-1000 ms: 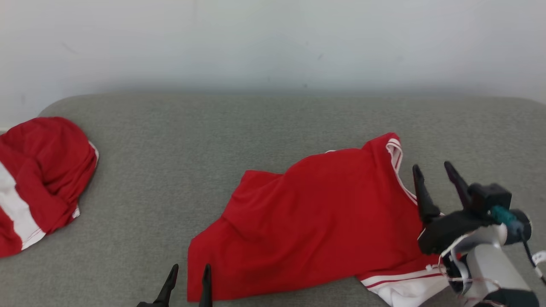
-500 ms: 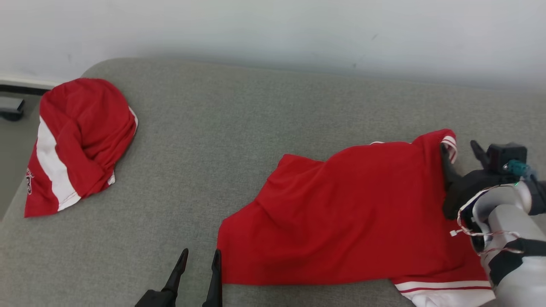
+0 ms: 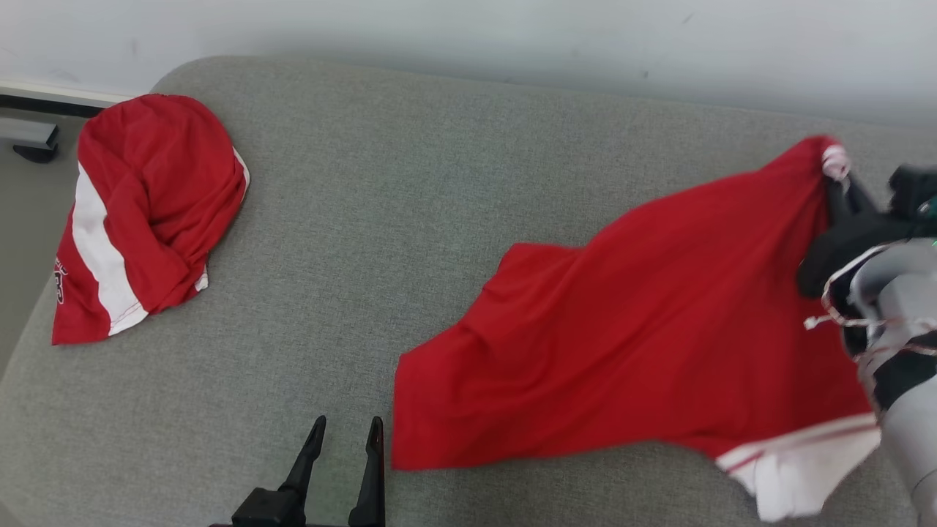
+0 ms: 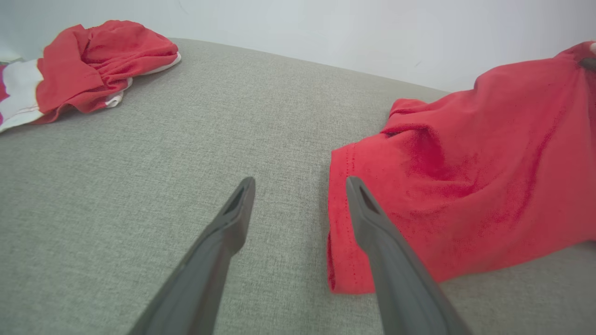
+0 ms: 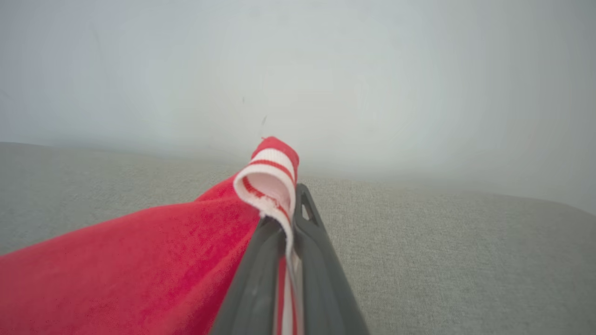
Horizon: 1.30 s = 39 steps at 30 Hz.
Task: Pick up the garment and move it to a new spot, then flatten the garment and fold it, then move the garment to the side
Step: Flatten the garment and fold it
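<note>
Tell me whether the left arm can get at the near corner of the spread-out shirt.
Probably yes. The open left gripper sits just beside the shirt's corner on the couch, nothing between them, though the right gripper, shut on its trim, may pull it away.

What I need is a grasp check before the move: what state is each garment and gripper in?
Garment: striped edge pinched and raised, the rest draped on the grey cushion.
Right gripper: shut on the garment's striped trim.
Left gripper: open, holding nothing, by the garment's corner.
Other red garment: bunched, lying at the cushion's left end.
</note>
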Tool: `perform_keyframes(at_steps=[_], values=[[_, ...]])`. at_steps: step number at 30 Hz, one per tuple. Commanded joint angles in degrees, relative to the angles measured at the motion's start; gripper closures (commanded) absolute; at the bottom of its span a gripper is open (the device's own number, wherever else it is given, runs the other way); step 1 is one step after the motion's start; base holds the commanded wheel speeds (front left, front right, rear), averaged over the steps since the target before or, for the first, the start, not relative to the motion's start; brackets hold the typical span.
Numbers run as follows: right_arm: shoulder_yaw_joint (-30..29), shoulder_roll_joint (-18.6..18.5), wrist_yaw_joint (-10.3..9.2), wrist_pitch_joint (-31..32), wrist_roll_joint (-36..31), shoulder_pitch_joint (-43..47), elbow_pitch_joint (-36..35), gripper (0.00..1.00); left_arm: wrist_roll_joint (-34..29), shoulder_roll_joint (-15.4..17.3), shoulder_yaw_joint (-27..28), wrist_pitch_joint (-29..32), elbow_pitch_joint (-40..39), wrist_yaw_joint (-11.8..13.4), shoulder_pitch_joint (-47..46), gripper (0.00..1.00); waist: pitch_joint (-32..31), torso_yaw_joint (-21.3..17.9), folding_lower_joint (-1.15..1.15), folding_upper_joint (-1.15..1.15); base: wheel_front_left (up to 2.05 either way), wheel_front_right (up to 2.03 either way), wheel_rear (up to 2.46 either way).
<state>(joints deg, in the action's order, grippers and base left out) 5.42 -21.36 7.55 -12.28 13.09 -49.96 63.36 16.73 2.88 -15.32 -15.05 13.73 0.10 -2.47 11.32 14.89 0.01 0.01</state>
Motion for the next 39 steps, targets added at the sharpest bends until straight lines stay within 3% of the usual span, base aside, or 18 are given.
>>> perform_keyframes(at_steps=[1,6,7,8,13,18,24,31,39], values=[[-0.4,-1.0,-0.13,-1.0,-0.1,-2.1,-0.3,1.0,0.3,0.0,-0.2,-0.2,-0.1,0.3,-0.9,0.0,0.5,-0.1,-0.01,-0.01,0.0,0.0,0.0],[-1.2,-1.6,-0.13,-2.0,-1.1,-6.0,1.6,1.0,0.6,0.0,-0.7,-0.2,0.0,0.3,-1.6,0.0,1.1,0.0,-0.01,-0.01,0.0,0.0,0.0],[-1.1,-1.7,-0.13,-1.9,-1.5,-6.4,2.2,0.09,0.7,0.0,-0.8,-0.2,0.1,0.4,-1.7,0.0,1.1,0.1,-0.01,-0.01,0.0,0.0,0.0],[-0.9,-1.5,-0.13,-1.9,-1.5,-6.7,2.9,0.0,0.9,0.0,-0.8,-0.2,0.2,0.4,-1.8,0.0,1.0,0.0,-0.01,-0.01,0.0,0.0,0.0],[-0.7,-1.4,-0.13,-2.8,-1.2,-4.7,2.0,0.0,1.1,0.0,-0.3,-0.2,0.5,0.9,-0.5,0.0,-0.4,-1.1,-0.01,-0.01,0.0,0.0,0.0],[-1.3,-0.8,-0.13,-2.9,0.2,-0.5,-3.8,0.0,0.8,0.0,0.4,-0.2,0.2,0.9,0.5,0.0,-2.2,-2.9,-0.01,-0.01,0.0,0.0,0.0],[1.1,-0.2,-0.13,-2.9,3.0,12.3,-15.6,0.0,-0.1,0.0,1.9,-0.2,-0.1,0.7,2.1,0.0,-5.1,-6.2,-0.01,-0.01,0.0,0.0,0.0],[0.0,0.4,-0.13,-2.9,5.5,28.7,-27.5,0.0,-0.7,0.0,2.8,-0.2,-0.3,0.6,2.8,0.0,-6.2,-8.6,-0.01,-0.01,0.0,0.0,0.0],[0.5,5.5,-0.13,-2.2,4.8,39.3,-36.1,0.0,-0.5,0.0,2.6,-0.2,-0.2,0.4,2.8,0.0,-5.6,-9.6,-0.01,-0.01,0.0,0.0,0.0]])
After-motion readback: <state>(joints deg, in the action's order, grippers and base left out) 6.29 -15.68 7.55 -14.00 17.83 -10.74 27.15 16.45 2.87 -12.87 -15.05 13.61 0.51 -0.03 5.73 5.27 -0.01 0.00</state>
